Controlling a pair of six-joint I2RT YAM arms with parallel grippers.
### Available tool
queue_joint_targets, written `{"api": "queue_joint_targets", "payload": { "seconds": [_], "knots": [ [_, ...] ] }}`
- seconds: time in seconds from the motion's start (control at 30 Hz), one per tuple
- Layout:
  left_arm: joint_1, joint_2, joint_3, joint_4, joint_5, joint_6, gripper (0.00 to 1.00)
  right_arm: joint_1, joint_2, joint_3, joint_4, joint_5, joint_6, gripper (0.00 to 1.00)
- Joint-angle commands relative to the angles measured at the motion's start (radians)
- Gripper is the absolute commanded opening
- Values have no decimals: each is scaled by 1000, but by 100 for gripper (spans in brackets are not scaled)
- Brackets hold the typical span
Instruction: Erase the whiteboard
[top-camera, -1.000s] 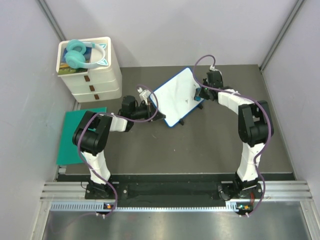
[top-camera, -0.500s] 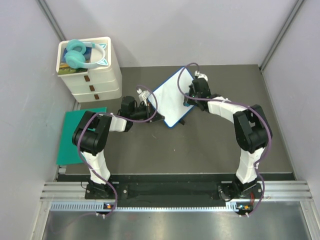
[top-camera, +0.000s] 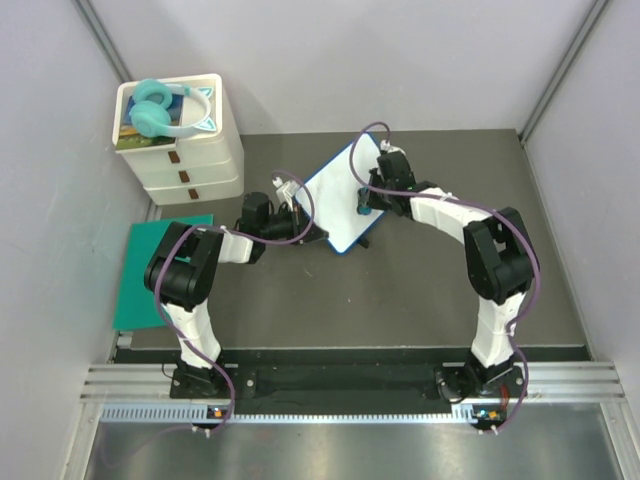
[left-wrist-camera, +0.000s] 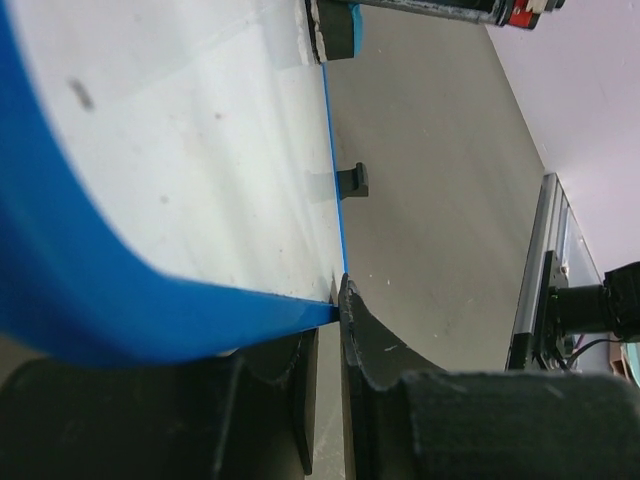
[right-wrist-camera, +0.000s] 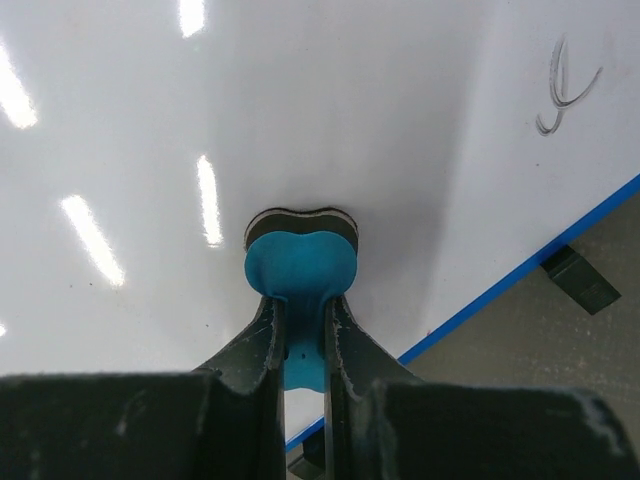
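Both pincers on the board, which lies mid-table at a slant.
From the left: a green mat, then white drawers topped with headphones, all well apart from the work. My left pincer is clamped on the board's blue rim. My right pincer grips a blue eraser pressed onto the white face, with a scribble off to one side. A second ago that pincer was at the board's right edge; it has slid inward.
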Motion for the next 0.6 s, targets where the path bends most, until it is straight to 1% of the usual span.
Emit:
{"api": "queue_joint_targets", "payload": {
  "seconds": [0.0, 0.13, 0.2, 0.37, 0.4, 0.57],
  "knots": [
    [-40, -26, -3, 31, 55, 88, 0, -83, 130, 52, -14, -133, 24, 0],
    [-43, -25, -3, 29, 55, 93, 0, -128, 140, 150, -47, -130, -7, 0],
    [-45, -22, -1, 26, 54, 96, 0, -138, 158, 222, -74, -133, -22, 0],
    [-46, -22, -3, 16, 52, 105, 0, -151, 176, 325, -79, -156, -37, 0],
    [-46, -23, -3, 14, 51, 105, 0, -154, 192, 363, -86, -148, -39, 0],
    [-46, -25, -1, 8, 54, 108, 0, -187, 264, 435, -135, -159, -21, 0]
  ]
}}
